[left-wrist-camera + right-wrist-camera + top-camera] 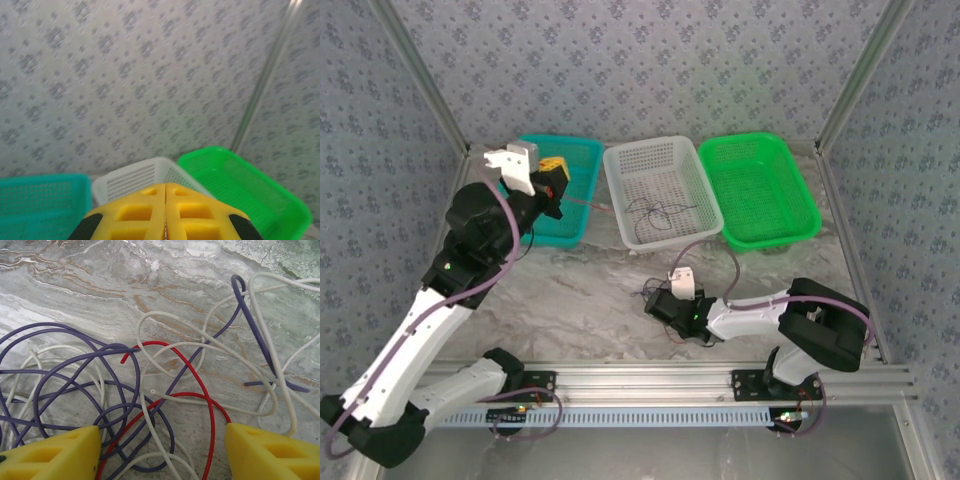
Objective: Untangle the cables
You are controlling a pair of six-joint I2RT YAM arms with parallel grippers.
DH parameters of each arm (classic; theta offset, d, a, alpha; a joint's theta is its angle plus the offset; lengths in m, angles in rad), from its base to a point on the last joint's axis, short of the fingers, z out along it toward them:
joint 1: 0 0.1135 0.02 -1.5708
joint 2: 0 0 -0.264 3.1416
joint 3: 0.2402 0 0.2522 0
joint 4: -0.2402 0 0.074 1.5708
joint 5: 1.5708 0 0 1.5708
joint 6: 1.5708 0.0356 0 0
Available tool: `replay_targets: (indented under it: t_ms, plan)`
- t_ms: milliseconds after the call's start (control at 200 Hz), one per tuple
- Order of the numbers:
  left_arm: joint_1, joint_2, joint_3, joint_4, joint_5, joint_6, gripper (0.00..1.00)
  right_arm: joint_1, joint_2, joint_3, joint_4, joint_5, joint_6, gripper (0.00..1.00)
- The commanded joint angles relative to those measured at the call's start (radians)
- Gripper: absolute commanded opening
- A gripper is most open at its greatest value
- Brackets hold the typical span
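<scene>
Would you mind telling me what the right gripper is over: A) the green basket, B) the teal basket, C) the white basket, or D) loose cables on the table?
D: its wrist view shows the open right gripper above red, purple and white cables tangled on the table.

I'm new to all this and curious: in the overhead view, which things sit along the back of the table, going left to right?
teal basket → white basket → green basket
</scene>
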Motion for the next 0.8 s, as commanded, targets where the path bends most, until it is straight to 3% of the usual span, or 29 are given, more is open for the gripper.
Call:
replay_targets:
  t_ms: [0,290,545,795]
  plan:
    - [0.058,0.004,-0.025,0.079,0.045,-0.010,0.00,-0.010,-0.003,0.001,-0.091,-0.002,-0.016,0.69]
    - [0.197,0.059,-0.087,0.159,0.049,0.016,0.00,-0.013,0.004,0.014,-0.101,-0.002,-0.025,0.69]
    - [0.347,0.119,-0.199,0.263,0.098,-0.085,0.00,-0.013,0.005,0.038,-0.137,0.004,-0.042,0.69]
    - [0.363,0.148,-0.215,0.278,0.118,-0.115,0.00,-0.016,0.010,0.051,-0.141,0.004,-0.057,0.69]
